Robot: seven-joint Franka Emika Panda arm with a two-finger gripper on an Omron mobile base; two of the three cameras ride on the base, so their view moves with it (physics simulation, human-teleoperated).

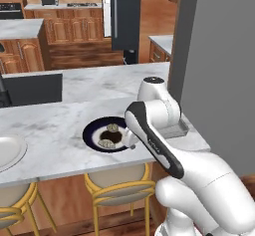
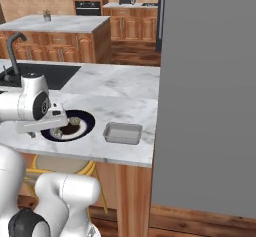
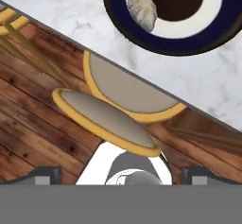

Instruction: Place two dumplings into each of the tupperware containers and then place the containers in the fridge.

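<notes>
The arm folds low over the marble table's front edge, hand beside the dark plate. The claw is spread wide, holding nothing. Two dumplings sit on the plate; a tupperware container lies just beside it.

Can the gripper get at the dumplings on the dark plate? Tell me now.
Probably yes: the dumplings lie uncovered on the dark plate near the counter edge, with nothing over them, and the arm already hangs beside the plate.
</notes>
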